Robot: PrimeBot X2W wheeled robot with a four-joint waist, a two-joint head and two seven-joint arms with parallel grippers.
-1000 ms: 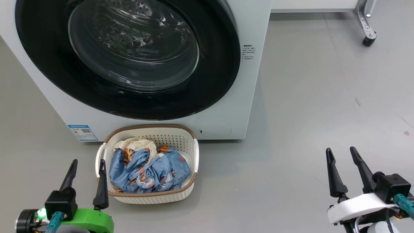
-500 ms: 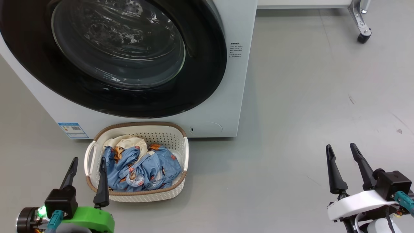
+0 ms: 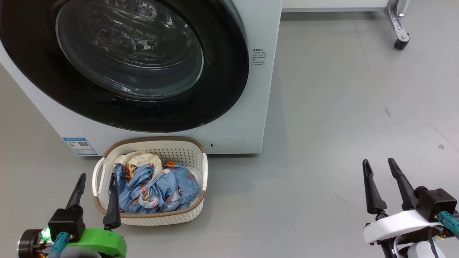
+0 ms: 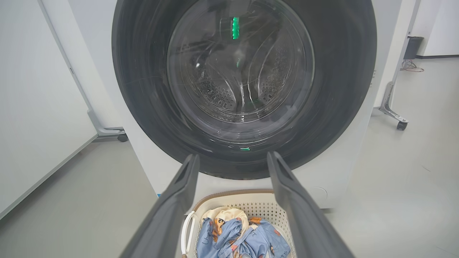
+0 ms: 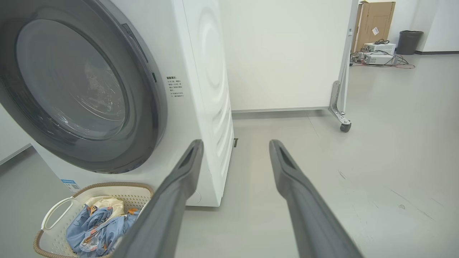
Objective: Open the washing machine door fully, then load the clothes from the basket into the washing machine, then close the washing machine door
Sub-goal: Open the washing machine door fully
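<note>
Jaws spread and empty, my left gripper [image 3: 98, 176] and right gripper [image 3: 378, 162] face the washing machine door [image 3: 136, 107], apparently latched behind the glare. The clothes [image 3: 157, 186] sit in the basket [image 3: 163, 218] at its foot, handy for loading.

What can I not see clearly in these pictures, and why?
Head view: top of the washing machine door is cut off by the upper edge.
Head view: the basket floor is hidden under the clothes.
Head view: printed notice and blue label sticker are too small to read.
</note>
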